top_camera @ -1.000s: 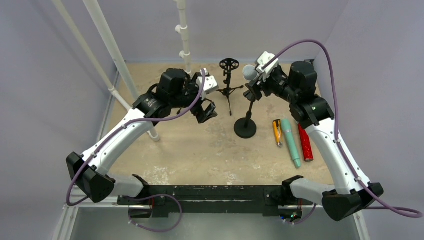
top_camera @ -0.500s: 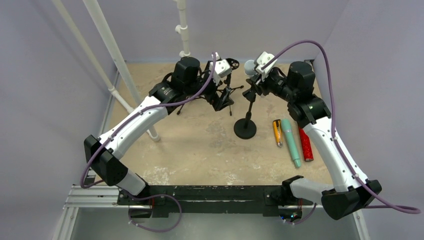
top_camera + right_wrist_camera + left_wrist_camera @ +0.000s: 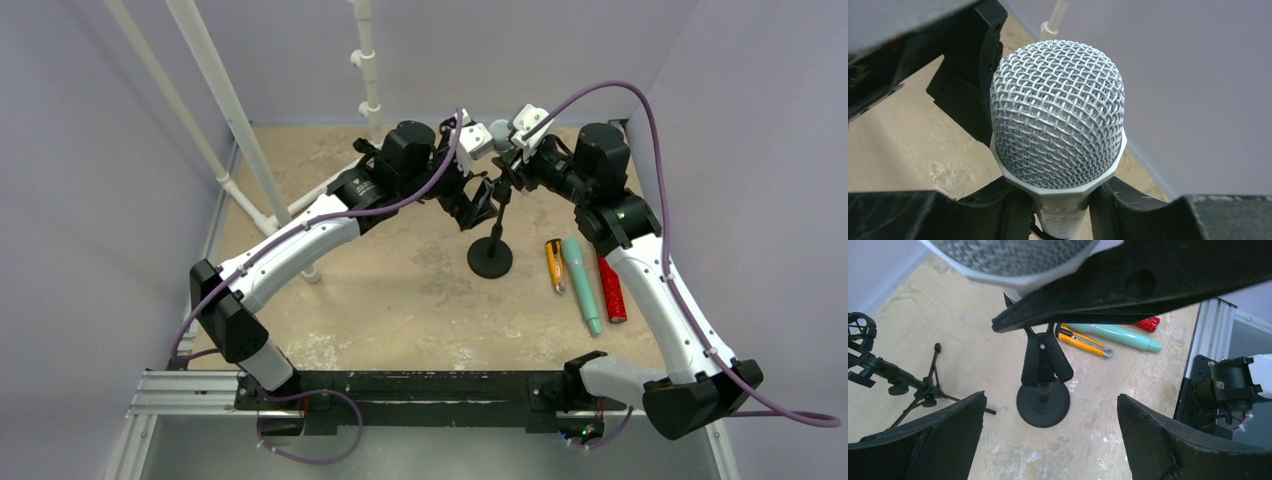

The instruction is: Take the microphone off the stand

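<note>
A microphone (image 3: pixel 1058 127) with a silver mesh head and white body sits in the clip of a black stand (image 3: pixel 491 256) with a round base. My right gripper (image 3: pixel 1063 210) is shut on the microphone's neck just under the head, one finger on each side. From above, it (image 3: pixel 512 150) sits at the stand's top, with the grey head (image 3: pixel 499 129) poking out. My left gripper (image 3: pixel 1050 440) hangs open above the stand's base (image 3: pixel 1043 402) with nothing between its fingers. Seen from the top, the left gripper (image 3: pixel 480 203) is just left of the pole.
An orange utility knife (image 3: pixel 554 265), a teal microphone (image 3: pixel 581 285) and a red glittery one (image 3: pixel 610 285) lie right of the stand. A black tripod stand (image 3: pixel 893 375) with a shock mount stands to its left. White pipes (image 3: pixel 240 130) rise at the back left.
My left arm has swung right, from beside the tripod stand over to the microphone stand, staying open. My right gripper has closed on the microphone's neck.
</note>
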`<state>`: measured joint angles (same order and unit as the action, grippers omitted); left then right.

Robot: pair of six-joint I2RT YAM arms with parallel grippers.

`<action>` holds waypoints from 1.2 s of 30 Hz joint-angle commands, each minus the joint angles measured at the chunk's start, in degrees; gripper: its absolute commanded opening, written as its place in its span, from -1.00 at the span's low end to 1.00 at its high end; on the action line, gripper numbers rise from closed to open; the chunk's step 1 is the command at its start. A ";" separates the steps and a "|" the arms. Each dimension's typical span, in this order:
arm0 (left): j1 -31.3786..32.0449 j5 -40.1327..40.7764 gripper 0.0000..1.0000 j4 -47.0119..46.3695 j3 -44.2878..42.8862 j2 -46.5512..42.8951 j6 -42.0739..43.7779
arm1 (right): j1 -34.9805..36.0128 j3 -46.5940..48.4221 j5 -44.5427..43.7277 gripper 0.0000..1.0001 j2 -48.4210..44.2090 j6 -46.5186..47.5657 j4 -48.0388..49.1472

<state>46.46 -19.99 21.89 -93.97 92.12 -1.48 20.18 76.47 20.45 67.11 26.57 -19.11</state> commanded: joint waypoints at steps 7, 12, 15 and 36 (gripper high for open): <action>0.92 7.60 0.89 -4.03 -4.41 3.52 -3.28 | 0.08 -0.35 0.48 -0.91 -0.82 -2.49 0.30; 0.95 6.61 0.82 -6.61 -2.48 3.91 -3.39 | 0.01 -0.73 0.13 -0.91 -1.02 -2.77 0.51; 0.94 4.50 0.74 -7.99 -1.77 4.31 -4.02 | 0.02 -0.68 -0.06 -0.92 -0.93 -2.83 0.48; 0.99 -0.34 0.37 -10.84 0.61 5.71 -7.13 | -0.32 -1.42 -0.23 -0.96 -1.28 -3.47 1.40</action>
<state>47.07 -18.74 11.35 -94.32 98.02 -7.05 19.90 75.55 20.10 66.61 25.52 -17.96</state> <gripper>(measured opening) 0.692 0.371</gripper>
